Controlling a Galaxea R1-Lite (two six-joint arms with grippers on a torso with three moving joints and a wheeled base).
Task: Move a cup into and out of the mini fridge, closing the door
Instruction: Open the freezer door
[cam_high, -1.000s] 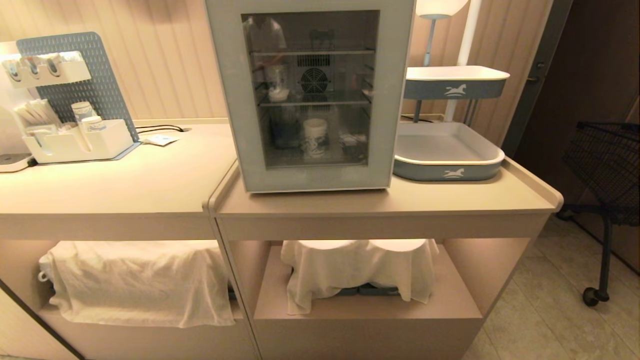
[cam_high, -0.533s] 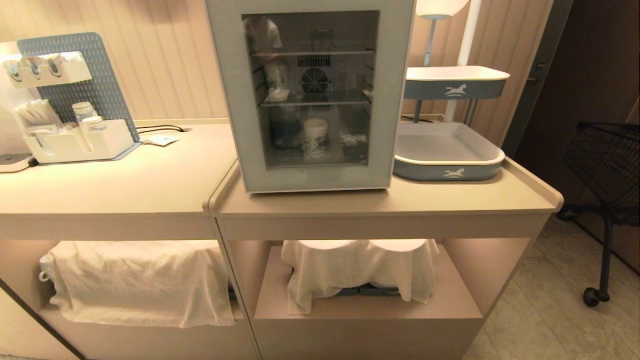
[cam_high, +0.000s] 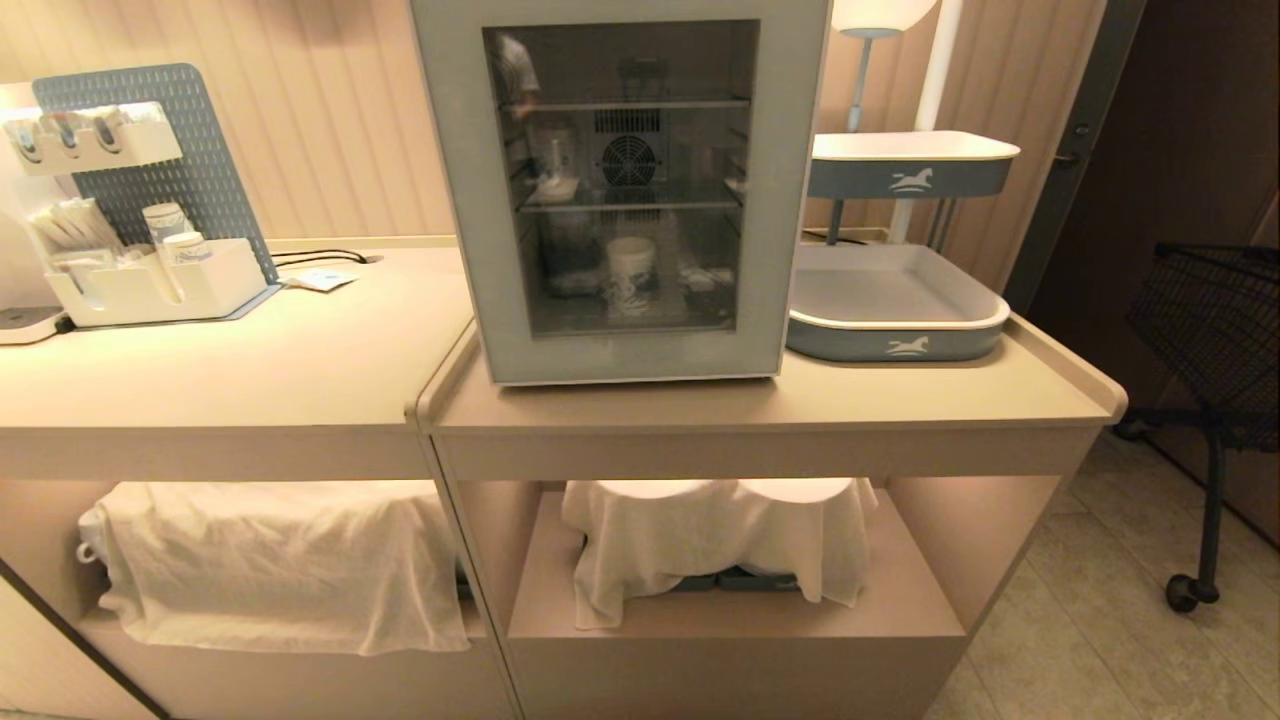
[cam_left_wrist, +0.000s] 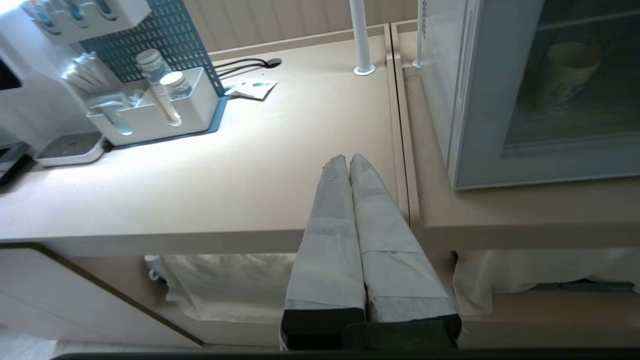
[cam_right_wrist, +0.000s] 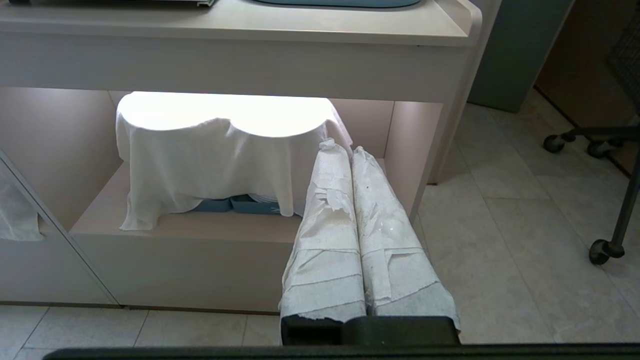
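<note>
White paper cup (cam_high: 631, 276) sits behind the closed grey-blue framed glass door (cam_high: 622, 190). I see the left gripper (cam_left_wrist: 348, 159) and right gripper (cam_right_wrist: 341, 146) pressed together, empty. Risk: pulling the door could drag the white boxy mini fridge (cam_left_wrist: 445, 90).

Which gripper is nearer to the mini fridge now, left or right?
Left. The left gripper hangs over the counter edge beside the mini fridge; the right gripper is low, before the cloth-covered shelf.
</note>
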